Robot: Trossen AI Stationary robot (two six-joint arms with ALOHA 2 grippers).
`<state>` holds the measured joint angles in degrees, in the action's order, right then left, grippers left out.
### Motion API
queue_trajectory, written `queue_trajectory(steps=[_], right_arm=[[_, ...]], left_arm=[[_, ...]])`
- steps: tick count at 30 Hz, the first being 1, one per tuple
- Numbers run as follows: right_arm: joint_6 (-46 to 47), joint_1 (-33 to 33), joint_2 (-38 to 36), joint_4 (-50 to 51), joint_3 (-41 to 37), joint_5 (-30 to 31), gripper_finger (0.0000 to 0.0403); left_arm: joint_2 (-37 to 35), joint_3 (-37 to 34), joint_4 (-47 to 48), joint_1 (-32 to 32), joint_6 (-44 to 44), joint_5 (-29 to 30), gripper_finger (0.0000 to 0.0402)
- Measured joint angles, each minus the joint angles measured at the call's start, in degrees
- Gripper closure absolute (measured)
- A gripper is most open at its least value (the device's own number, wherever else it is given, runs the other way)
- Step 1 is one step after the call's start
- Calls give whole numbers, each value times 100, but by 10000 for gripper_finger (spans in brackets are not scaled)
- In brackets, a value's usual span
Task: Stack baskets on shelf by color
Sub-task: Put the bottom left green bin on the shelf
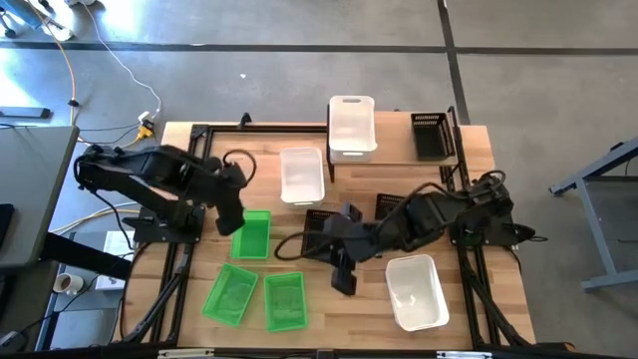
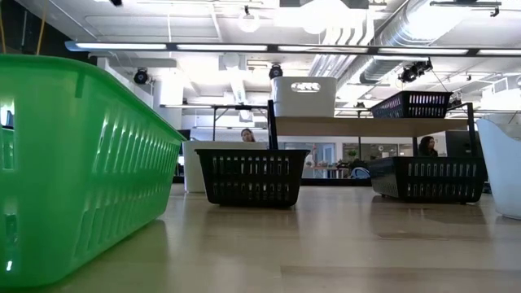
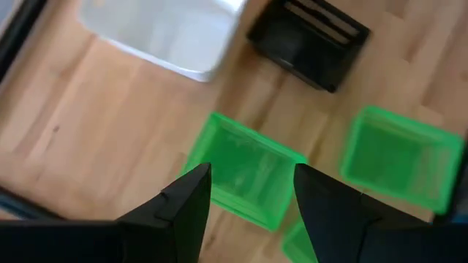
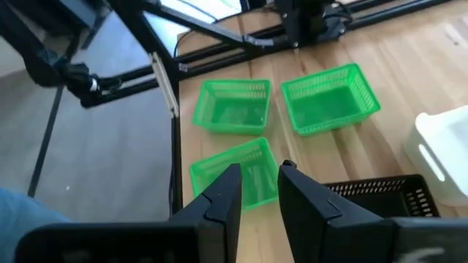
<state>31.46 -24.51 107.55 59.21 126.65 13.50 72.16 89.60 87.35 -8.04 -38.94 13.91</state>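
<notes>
Three green baskets (image 1: 251,234) (image 1: 231,294) (image 1: 285,299) rest on their bases at the table's near left. My left gripper (image 1: 231,221) hangs open above the farthest green basket (image 3: 245,172), pointing steeply down, touching nothing. My right gripper (image 1: 342,279) hovers mid-table beside a black basket (image 1: 319,231), slanting toward the green baskets (image 4: 234,172); its fingers (image 4: 259,183) stand a little apart with nothing between them. On the shelf (image 1: 394,140) stand a white basket (image 1: 351,125) and a black basket (image 1: 429,135). Other white baskets (image 1: 301,175) (image 1: 416,289) sit on the table.
A second black basket (image 1: 391,206) sits behind my right arm. The shelf's black legs (image 2: 271,134) rise at the far side. Black frame rails (image 1: 169,289) run along the table's left and right edges. Bare wood (image 1: 349,319) lies along the near edge between the green and white baskets.
</notes>
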Motion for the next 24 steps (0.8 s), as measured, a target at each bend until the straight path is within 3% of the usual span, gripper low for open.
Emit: queue_trajectory(steps=[11,19,24], right_arm=[[-72,-191,296,25,0,-26,325],[-258,-191,567,5,0,-33,325],[-195,-191,664,15,0,-44,325]], left_arm=[[4,0,-30,-1651,-1044,2,216],[113,2,-22,-2602,-2383,222,216],[305,2,32,-3023,-3715,480,216]])
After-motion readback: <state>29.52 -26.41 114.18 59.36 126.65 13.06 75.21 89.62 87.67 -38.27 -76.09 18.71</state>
